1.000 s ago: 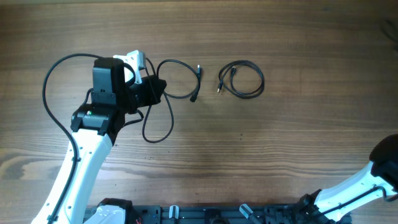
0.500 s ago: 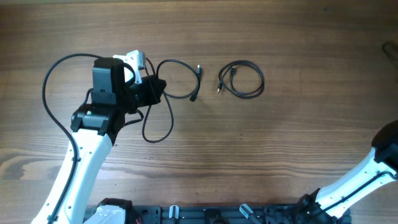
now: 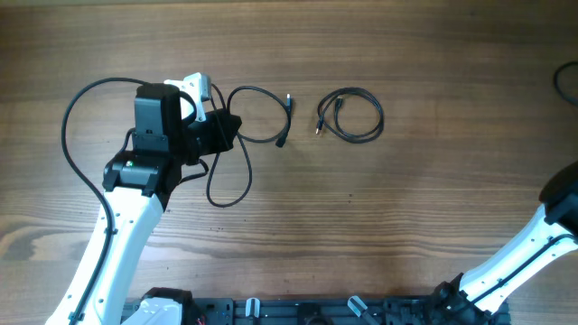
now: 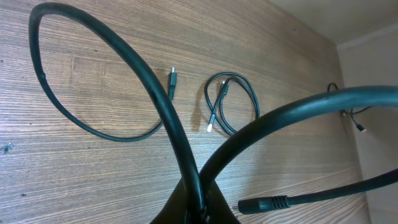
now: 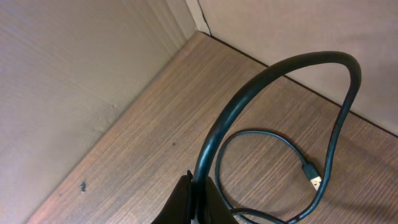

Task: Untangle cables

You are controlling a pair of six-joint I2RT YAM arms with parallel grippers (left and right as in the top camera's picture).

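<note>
Overhead, one black cable (image 3: pixel 246 144) lies in open loops at the left. My left gripper (image 3: pixel 223 132) is shut on it. In the left wrist view two strands of this cable (image 4: pixel 163 106) cross between my gripper's (image 4: pixel 202 210) fingers, and a barrel plug (image 4: pixel 261 203) lies beside them. A second cable (image 3: pixel 350 115) rests apart as a small neat coil, also visible as a coil (image 4: pixel 231 103) further out. My right gripper (image 5: pixel 199 198) is shut on a third cable (image 5: pixel 261 78), which arches up and ends in a USB plug (image 5: pixel 313 180) on the wood.
The thick black wire (image 3: pixel 74 135) of the left arm arcs over the table's left side. The right arm (image 3: pixel 562 203) stands at the far right edge. A cardboard wall (image 5: pixel 74 74) rises close beside the right gripper. Bare wood lies between the two arms.
The right arm has shifted up the overhead view at the right edge, and the cable loop at that edge has moved down the frame. The left arm and its cable are unmoved.
</note>
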